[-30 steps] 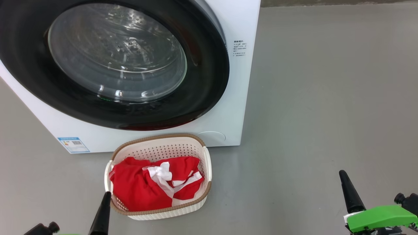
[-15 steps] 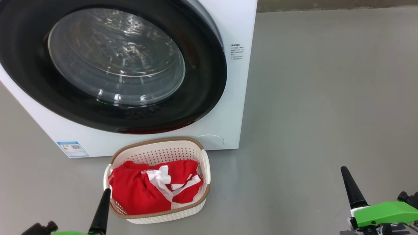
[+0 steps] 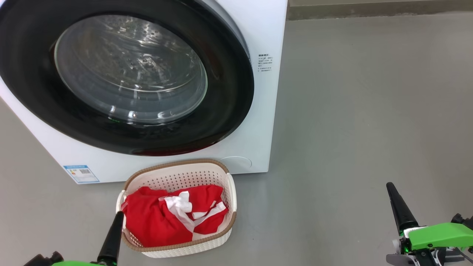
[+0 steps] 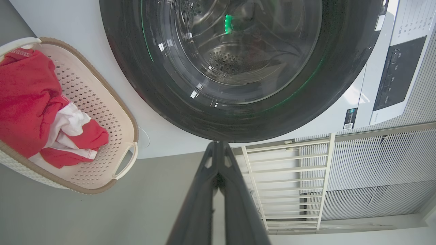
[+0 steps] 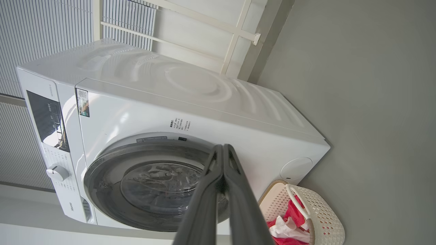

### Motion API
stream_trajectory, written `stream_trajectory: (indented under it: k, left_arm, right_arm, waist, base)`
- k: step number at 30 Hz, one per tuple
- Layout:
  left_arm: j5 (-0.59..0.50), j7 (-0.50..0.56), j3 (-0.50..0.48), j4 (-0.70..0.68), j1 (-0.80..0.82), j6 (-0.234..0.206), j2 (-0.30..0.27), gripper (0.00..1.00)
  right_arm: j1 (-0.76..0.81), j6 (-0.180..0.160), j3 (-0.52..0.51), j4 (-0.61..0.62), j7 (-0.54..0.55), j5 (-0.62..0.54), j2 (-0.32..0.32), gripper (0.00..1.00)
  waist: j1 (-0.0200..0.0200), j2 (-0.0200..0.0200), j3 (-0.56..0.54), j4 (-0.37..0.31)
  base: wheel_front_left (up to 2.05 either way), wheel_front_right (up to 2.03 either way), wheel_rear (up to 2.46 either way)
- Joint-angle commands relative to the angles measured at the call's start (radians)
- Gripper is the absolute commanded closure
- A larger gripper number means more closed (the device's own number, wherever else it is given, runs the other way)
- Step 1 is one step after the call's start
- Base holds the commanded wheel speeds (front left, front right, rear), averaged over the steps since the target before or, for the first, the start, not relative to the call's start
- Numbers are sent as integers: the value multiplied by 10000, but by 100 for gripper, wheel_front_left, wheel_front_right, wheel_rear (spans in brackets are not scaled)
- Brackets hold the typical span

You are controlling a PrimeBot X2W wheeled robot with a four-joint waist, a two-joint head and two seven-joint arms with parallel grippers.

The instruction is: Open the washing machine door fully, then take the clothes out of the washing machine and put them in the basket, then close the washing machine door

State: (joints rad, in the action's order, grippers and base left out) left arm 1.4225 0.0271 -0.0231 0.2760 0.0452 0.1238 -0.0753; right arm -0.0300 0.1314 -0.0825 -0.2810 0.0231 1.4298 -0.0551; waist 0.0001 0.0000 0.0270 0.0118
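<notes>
The washing machine door (image 3: 125,74) lay shut against the front of the washing machine (image 3: 264,118), its wide black rim going round the bulging glass. Through this glass the left wrist view showed the steel drum with its small holes. The basket (image 3: 177,163) stood on the grey floor (image 3: 351,129) just before the machine, below the lower edge of the door. A small blue label (image 3: 81,173) sat on the white front to the left of it in the head view. The clothes (image 3: 151,221) lay inside the basket: a bright red garment covered most of the bottom, and white fabric with white trim was bunched on top near the middle. The left hand (image 4: 218,145) was clenched, its two long dark fingers pressed together at the tips with nothing between them. In the head view it rose at the lower left, its tip just beside the near left corner of the basket, and whether it touched the rim could not be told. The right hand (image 5: 223,147) was clenched in the same way and also held nothing. In the head view it stood at the lower right over bare floor, well apart from the basket. The dark control panel (image 4: 396,73) of the machine was visible in both wrist views.
</notes>
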Motion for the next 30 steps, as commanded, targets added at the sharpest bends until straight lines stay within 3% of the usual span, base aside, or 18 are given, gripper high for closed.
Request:
stream_trajectory:
  k: [1, 19, 30]
  left_arm:
    - [276, 93, -334, -286, 459, 59, -79, 100]
    - [2025, 626, -627, -318, 600, 69, 50, 100]
    - [2057, 672, -671, -318, 608, 69, 78, 100]
  right_arm:
    - [-497, -6, 137, 314, 66, 238, -164, 100]
    - [-741, -7, 26, 380, 614, 2005, -192, 100]
    - [-753, -7, -19, 380, 665, 2032, -164, 100]
  waist:
    - [-1, 0, -14, -8]
    - [-1, 0, -231, -114]
    - [-1, 0, -239, -118]
  base:
    - [0, 0, 0]
    - [0, 0, 0]
    - [0, 0, 0]
